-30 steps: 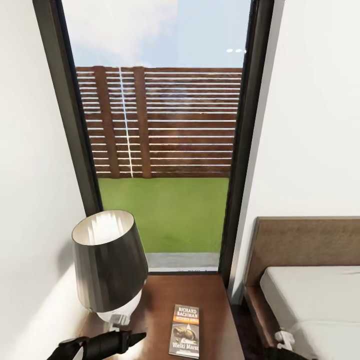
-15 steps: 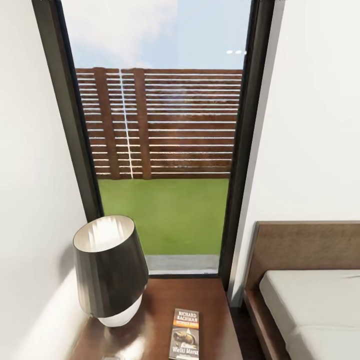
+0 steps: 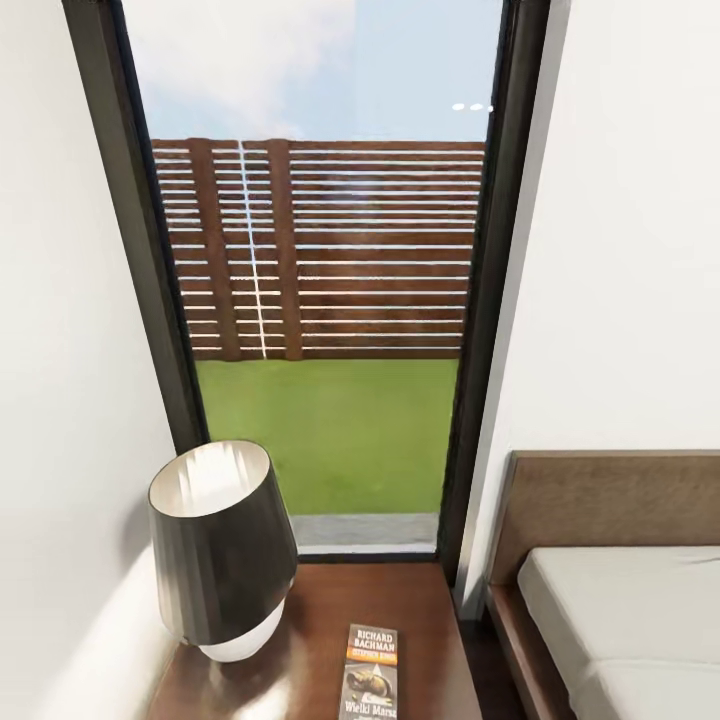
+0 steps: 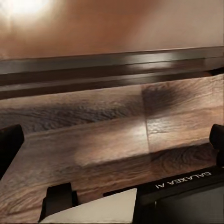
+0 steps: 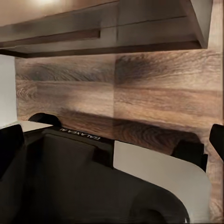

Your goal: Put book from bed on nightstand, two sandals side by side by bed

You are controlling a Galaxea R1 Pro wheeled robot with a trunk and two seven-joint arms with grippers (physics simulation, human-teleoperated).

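Note:
The book [image 3: 372, 672], dark with an orange band and white "RICHARD BACHMAN" lettering, lies flat on the dark brown nightstand [image 3: 310, 620], right of a lamp. The bed [image 3: 640, 620], with its grey mattress and brown headboard, stands to the right of the nightstand. The sandals are out of view. In the left wrist view my left gripper [image 4: 112, 147] hangs open over the wood-plank floor [image 4: 93, 135], its dark fingertips [image 4: 9, 149] at the picture's edges. My right gripper [image 5: 112, 142] is open too, nothing between its fingers [image 5: 217, 140].
A black-shaded lamp [image 3: 220, 545] takes up the nightstand's left half, close to the white wall. Behind it is a tall dark-framed window [image 3: 330, 300] onto fence and grass. Both wrist views show my own base [image 4: 182, 191] and the nightstand's dark front and part of its top.
Both arms, seen at the bottom of the head view a second ago, have dropped out of it. The whole picture has slid down slightly, so the camera moved. The book stays put.

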